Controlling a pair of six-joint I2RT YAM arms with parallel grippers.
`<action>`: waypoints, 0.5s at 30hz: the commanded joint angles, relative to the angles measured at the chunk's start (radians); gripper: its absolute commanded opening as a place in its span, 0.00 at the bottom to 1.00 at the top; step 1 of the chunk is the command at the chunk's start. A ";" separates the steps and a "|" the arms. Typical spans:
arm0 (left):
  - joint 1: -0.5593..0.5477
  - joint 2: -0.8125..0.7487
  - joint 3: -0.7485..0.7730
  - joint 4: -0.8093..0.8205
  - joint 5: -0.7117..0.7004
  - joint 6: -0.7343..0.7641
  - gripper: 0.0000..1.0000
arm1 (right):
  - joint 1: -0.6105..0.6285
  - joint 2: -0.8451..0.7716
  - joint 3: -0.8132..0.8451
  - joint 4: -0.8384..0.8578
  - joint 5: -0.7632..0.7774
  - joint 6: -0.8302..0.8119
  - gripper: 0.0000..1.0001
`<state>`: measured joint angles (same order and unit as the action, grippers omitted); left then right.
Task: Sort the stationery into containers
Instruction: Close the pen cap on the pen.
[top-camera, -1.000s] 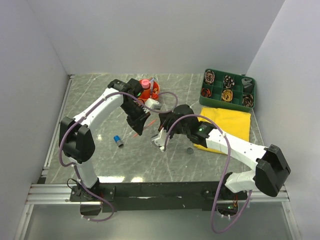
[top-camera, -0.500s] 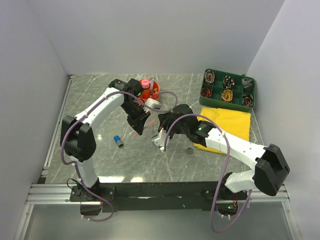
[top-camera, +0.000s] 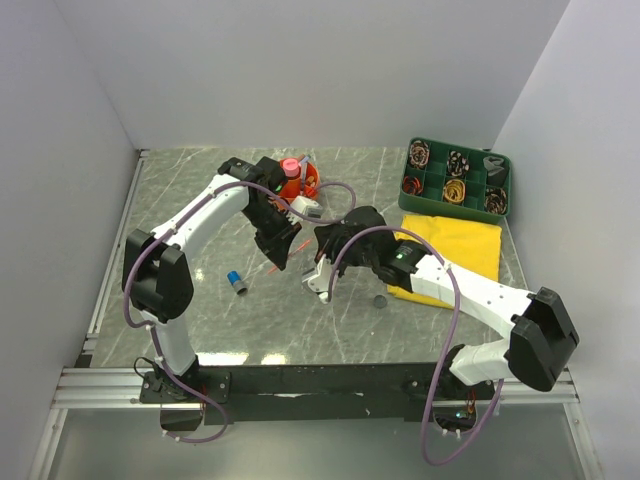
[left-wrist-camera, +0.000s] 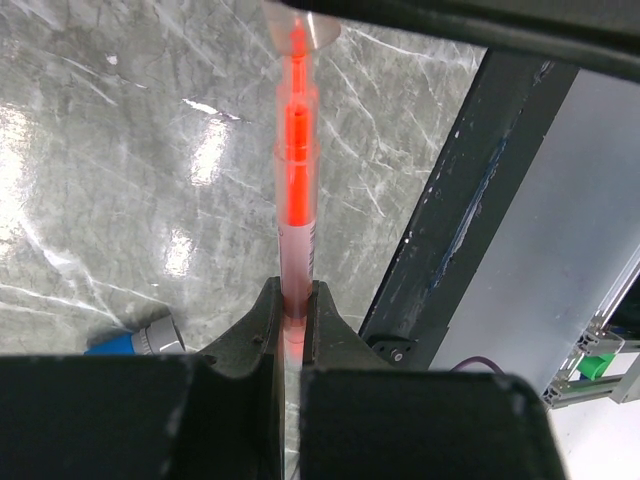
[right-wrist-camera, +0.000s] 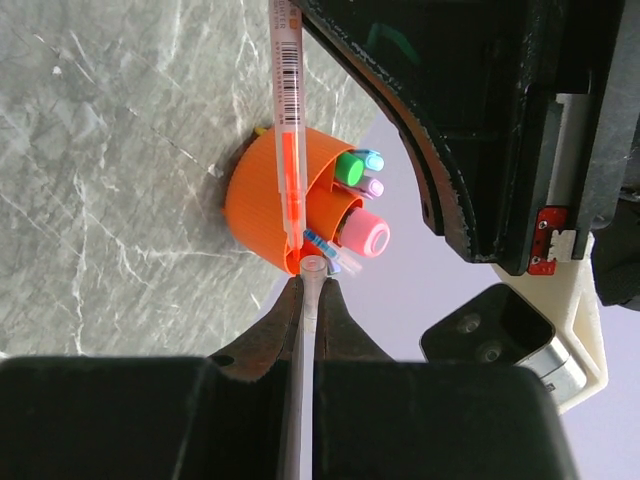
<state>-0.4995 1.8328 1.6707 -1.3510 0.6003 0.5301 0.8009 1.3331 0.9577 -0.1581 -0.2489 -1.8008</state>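
While the red pen (left-wrist-camera: 297, 170) hangs in the air between the two arms, clear of the desk (top-camera: 200, 200) and on the near side of the orange organiser (right-wrist-camera: 250, 200), it is pinched at its lower end by the left fingers (left-wrist-camera: 255, 335), which are closed tight on the barrel. Its far end meets the flared mouth of a clear cap (right-wrist-camera: 311, 285), and the right fingers (right-wrist-camera: 270, 330) are clamped on that cap. Pen and cap lie roughly in one line, but whether the tip is seated inside cannot be told.

The step in hand looks like capping the pen before it is filed. The next move probably calls for pressing the two together along that line without bending the thin barrel. One set of fingers would then let go, so that the other can stand the pen in the organiser. A pink tube (right-wrist-camera: 364, 234) and several capped pens already crowd it, so a free gap must be chosen.

Farther out, a blue cap (top-camera: 236, 281) and a dark disc (top-camera: 379, 300) lie loose on the desk, not yet sorted. The green tray (top-camera: 450, 211) sits at the far right, beyond the yellow cloth (top-camera: 455, 250).
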 joint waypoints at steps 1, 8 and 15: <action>0.004 0.003 0.037 -0.022 0.030 0.005 0.01 | 0.011 0.017 0.052 0.002 0.003 0.009 0.00; 0.006 -0.004 0.030 -0.022 0.030 -0.002 0.01 | 0.011 0.060 0.102 -0.001 0.083 0.044 0.00; 0.007 -0.006 0.026 -0.022 0.029 -0.002 0.01 | 0.012 0.032 0.082 -0.029 0.076 0.038 0.00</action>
<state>-0.4980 1.8328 1.6707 -1.3502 0.6052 0.5297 0.8059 1.3960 1.0119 -0.1707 -0.1844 -1.7733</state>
